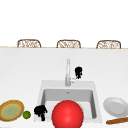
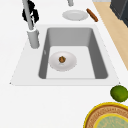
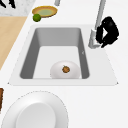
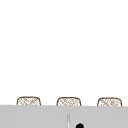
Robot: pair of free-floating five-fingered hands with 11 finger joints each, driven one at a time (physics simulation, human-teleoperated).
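My right hand (image 1: 78,72) hovers just right of the tall faucet (image 1: 67,72), close above its short side handle (image 1: 73,80). This same hand (image 3: 108,32) sits against the faucet base (image 3: 93,41) in the right side view, stands behind the spout (image 2: 29,15) as a hand (image 2: 31,13) in the left side view, and its top (image 4: 79,125) peeks into the upper view. My left hand (image 1: 40,111) hangs by the sink's front left corner. A white bowl (image 2: 62,60) with a small brown item (image 2: 62,59) lies in the basin (image 2: 72,35).
A big red ball (image 1: 67,115) covers the sink's front edge. On the left counter lie a yellow-rimmed plate (image 1: 11,110) and a lime (image 1: 26,114). On the right lie a white plate (image 1: 115,106) and a brown wooden stick (image 1: 117,121). Three wicker chair backs (image 1: 68,44) line the far side.
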